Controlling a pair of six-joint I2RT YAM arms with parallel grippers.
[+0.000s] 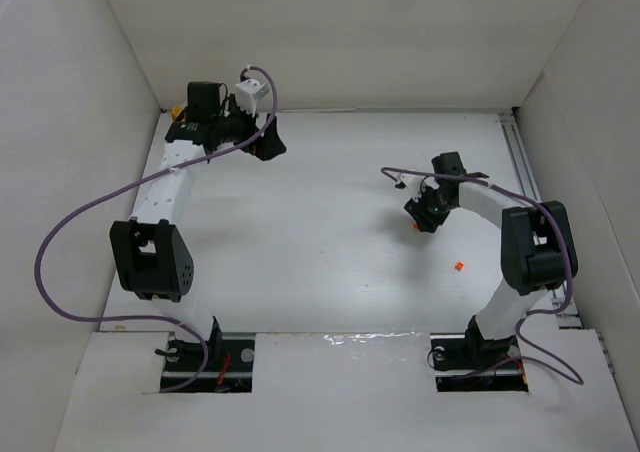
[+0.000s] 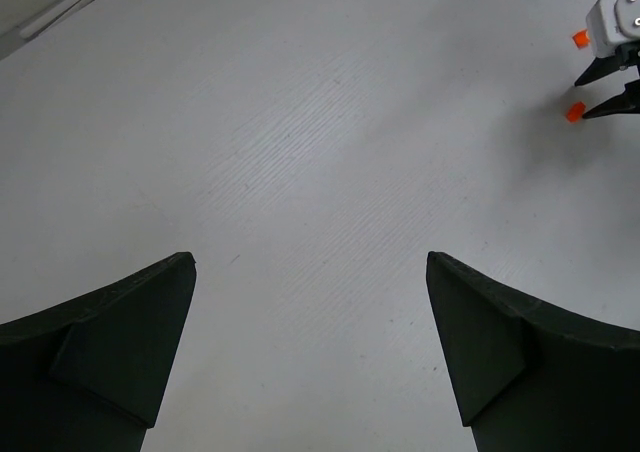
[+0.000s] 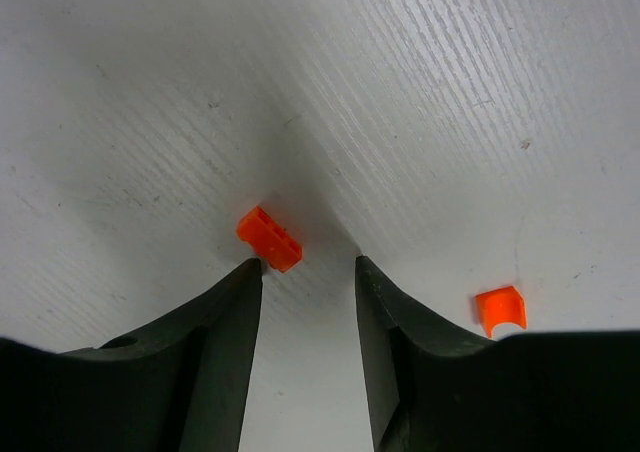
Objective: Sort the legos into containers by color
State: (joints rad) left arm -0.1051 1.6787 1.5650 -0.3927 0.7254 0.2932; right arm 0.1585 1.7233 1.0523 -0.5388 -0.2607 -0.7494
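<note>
Above the matte, finely grained white table, the left pincer gapes wide near the far left corner. Toward the right edge, the right pincer is narrowly parted and holds nothing. 1 glossy, blocky orange lego lies at its tips, the 2nd lego nearby.

One lego is orange, another lego orange too, the table white.

Right fingers low over table, orange lego at tips; 2nd orange lego nearby.
</note>
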